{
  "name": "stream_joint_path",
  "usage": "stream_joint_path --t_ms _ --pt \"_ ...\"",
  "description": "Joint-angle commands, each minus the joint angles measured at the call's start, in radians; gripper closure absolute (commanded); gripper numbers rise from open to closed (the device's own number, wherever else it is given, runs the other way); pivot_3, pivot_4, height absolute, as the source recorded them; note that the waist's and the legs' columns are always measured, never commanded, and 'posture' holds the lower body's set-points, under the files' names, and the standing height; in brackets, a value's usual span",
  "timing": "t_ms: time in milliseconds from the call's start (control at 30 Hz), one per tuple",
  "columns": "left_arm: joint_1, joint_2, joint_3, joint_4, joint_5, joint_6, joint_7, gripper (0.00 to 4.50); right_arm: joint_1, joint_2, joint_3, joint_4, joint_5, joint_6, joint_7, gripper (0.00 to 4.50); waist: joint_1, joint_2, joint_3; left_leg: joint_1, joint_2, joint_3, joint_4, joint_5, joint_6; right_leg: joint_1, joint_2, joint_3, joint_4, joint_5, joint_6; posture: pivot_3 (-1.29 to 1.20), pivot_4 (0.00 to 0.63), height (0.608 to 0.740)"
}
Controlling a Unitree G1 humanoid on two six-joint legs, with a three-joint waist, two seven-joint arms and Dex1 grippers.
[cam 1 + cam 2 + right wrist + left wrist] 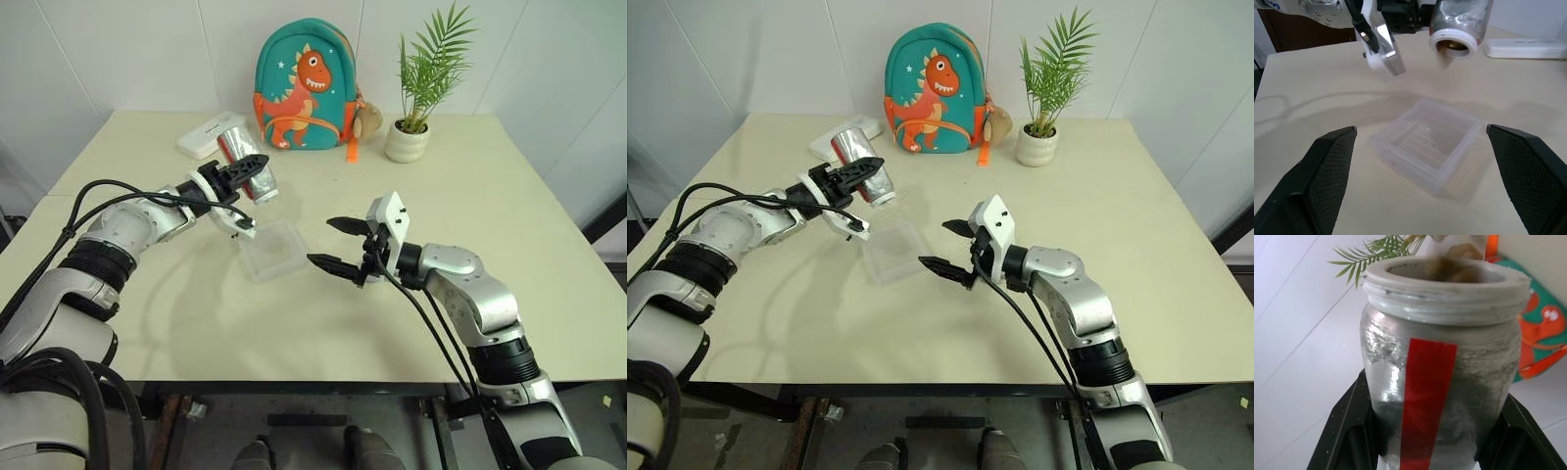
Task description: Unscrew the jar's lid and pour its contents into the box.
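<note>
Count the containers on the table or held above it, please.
3: the open jar tilted in the left claw above the table; the clear plastic box on the table beneath it; the white plant pot at the far side, beside the dinosaur backpack.

The jar (1442, 377) has its base cut off, and the contents (1449, 270) in its mouth are blurred.

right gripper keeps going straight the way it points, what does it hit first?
Probably the left gripper or its arm: the right gripper points almost level, well above the low box. Depth is unclear; it may pass under the tilted jar.
</note>
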Motion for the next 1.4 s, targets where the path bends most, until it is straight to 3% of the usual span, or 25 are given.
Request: stream_joint_path --t_ms 33,333,400,500,633,733,867,1033,1233,1400 --pt "-0.019 0.002 0.003 -0.028 0.013 0.036 0.042 2.55 0.0 0.013 -0.018 -0.028 0.019 -0.024 -0.002 0.03 0.001 0.0 0.0 0.0 0.0 0.0 0.0 0.0 0.0 0.0 0.0 0.0 0.0 0.0 0.0 0.0 0.15 0.74" --pt "0.023 0.034 0.018 -0.094 -0.012 0.008 -0.024 2.55 0.008 0.026 -0.029 -0.025 0.022 -0.027 -0.013 0.03 0.003 0.0 0.0 0.0 0.0 0.0 0.0 0.0 0.0 0.0 0.0 0.0 0.004 0.0 0.0 0.0 0.15 0.74" --pt "0.035 0.033 0.057 -0.078 -0.098 -0.046 -0.081 2.55 0.011 0.028 -0.028 -0.026 0.023 -0.027 -0.012 0.03 0.003 0.0 0.0 0.0 0.0 0.0 0.001 0.0 0.0 0.0 0.0 0.0 0.004 0.0 0.0 0.0 0.15 0.74" --pt "0.061 0.022 0.141 -0.027 -0.287 -0.136 -0.213 2.55 0.014 0.029 -0.025 -0.03 0.025 -0.027 -0.012 0.03 0.002 0.0 0.0 0.0 0.0 0.0 0.001 0.0 0.0 0.0 0.0 0.0 0.004 0.0 0.0 0.0 0.15 0.74" --pt "0.153 -0.012 0.354 0.069 -0.75 -0.249 -0.582 2.55 0.018 0.023 -0.022 -0.041 0.027 -0.028 -0.003 0.03 -0.001 0.0 0.0 0.002 0.0 0.0 0.001 0.0 0.0 0.0 0.0 0.0 0.005 -0.001 -0.002 0.0 0.15 0.74" --pt "0.169 -0.049 0.52 0.13 -0.998 -0.124 -0.804 2.55 0.02 0.015 -0.022 -0.044 0.027 -0.033 0.007 0.03 0.002 0.0 0.0 0.001 0.0 0.0 0.002 0.001 0.0 -0.001 0.0 0.0 0.007 -0.001 -0.002 0.0 0.15 0.74" --pt "0.148 -0.12 0.807 0.215 -1.367 0.198 -1.055 2.55 0.023 0.005 -0.017 -0.039 0.012 -0.062 0.02 0.03 0.001 0.0 0.0 0.001 0.0 0.0 0.005 0.001 0.0 0.0 0.0 0.0 0.008 -0.001 -0.002 0.0 0.15 0.74" --pt "0.211 -0.152 1.045 0.21 -1.608 0.385 -1.114 2.55 0.031 -0.004 -0.007 -0.03 -0.001 -0.087 0.027 0.03 -0.005 0.0 0.0 0.003 0.0 -0.001 0.005 0.001 0.0 0.001 0.0 0.0 0.01 -0.001 -0.002 0.0 0.15 0.74" --pt "0.355 -0.173 1.146 0.184 -1.694 0.29 -1.147 2.55 0.034 -0.016 0.004 -0.03 -0.029 -0.127 0.041 0.03 -0.01 -0.001 -0.001 0.003 0.0 -0.001 0.005 0.001 0.0 0.002 0.0 0.0 0.013 -0.001 -0.002 0.0 0.15 0.74" --pt "0.414 -0.176 1.156 0.194 -1.7 0.244 -1.159 2.55 0.038 -0.022 0.011 -0.03 -0.048 -0.148 0.046 0.03 -0.006 -0.002 -0.001 0.004 0.0 -0.001 0.007 0.002 -0.001 0.003 0.0 0.0 0.011 -0.001 -0.002 0.0 0.15 0.74"
